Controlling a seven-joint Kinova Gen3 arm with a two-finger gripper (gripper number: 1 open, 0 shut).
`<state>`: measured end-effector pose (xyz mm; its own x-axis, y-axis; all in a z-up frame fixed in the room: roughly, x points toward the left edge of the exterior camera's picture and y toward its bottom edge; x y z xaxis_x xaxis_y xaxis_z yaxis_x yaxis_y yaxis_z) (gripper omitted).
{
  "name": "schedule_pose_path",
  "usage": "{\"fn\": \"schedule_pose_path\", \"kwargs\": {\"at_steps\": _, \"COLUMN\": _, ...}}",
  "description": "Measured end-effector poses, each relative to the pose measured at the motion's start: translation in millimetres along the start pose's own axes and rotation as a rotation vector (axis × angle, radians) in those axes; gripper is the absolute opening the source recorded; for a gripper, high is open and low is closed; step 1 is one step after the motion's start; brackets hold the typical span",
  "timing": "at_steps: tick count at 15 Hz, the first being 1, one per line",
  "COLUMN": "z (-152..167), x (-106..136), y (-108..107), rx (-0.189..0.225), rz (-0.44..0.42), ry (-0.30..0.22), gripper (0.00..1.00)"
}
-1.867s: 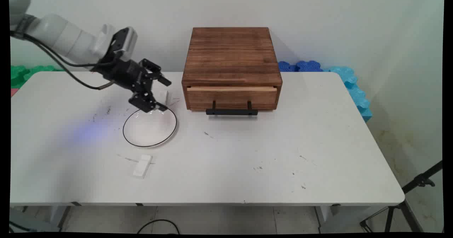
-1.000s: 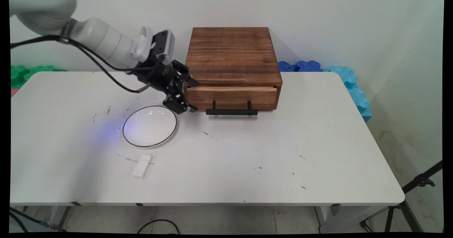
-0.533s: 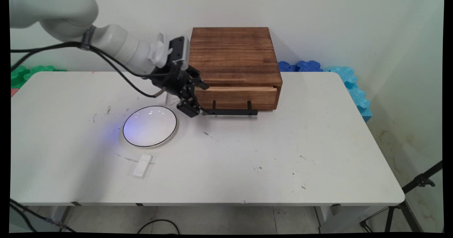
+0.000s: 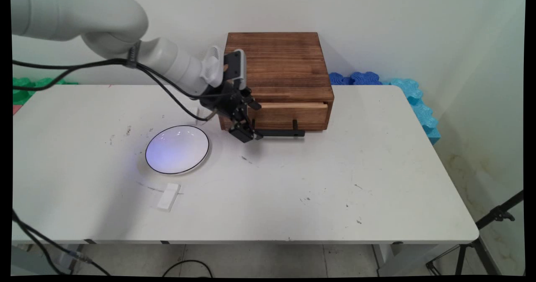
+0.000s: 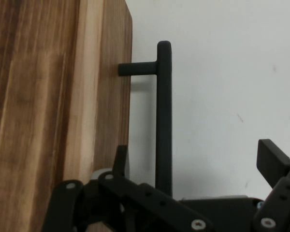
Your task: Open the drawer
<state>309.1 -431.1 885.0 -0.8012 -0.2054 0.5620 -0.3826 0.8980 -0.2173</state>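
My fingers (image 5: 273, 159) stand spread apart with nothing clamped; in the hand view one tip rises at the lower right and the other beside the wooden face at lower centre, with the black bar handle (image 5: 164, 116) running up between them. In the main view the gripper (image 4: 247, 120) sits just left of centre, at the left end of that handle (image 4: 276, 133), right in front of the drawer (image 4: 289, 114); I cannot tell whether either finger touches the bar. The drawer sits in the lower front of the dark wooden box (image 4: 274, 62), which stands at upper centre of the frame near the table's (image 4: 335, 190) far edge. Left of the gripper and a little lower lies a white plate with a thin black rim (image 4: 177, 149), and below it, toward the lower left, a small white block (image 4: 168, 197) lies flat on the tabletop, well apart from the box.
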Motion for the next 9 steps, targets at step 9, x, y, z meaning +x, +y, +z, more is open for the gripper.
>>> {"fn": "schedule_pose_path", "kwargs": {"at_steps": 9, "z": 40, "x": 10, "y": 6, "rx": 0.007, "rz": -0.018, "ry": -0.036, "gripper": 1.00}}
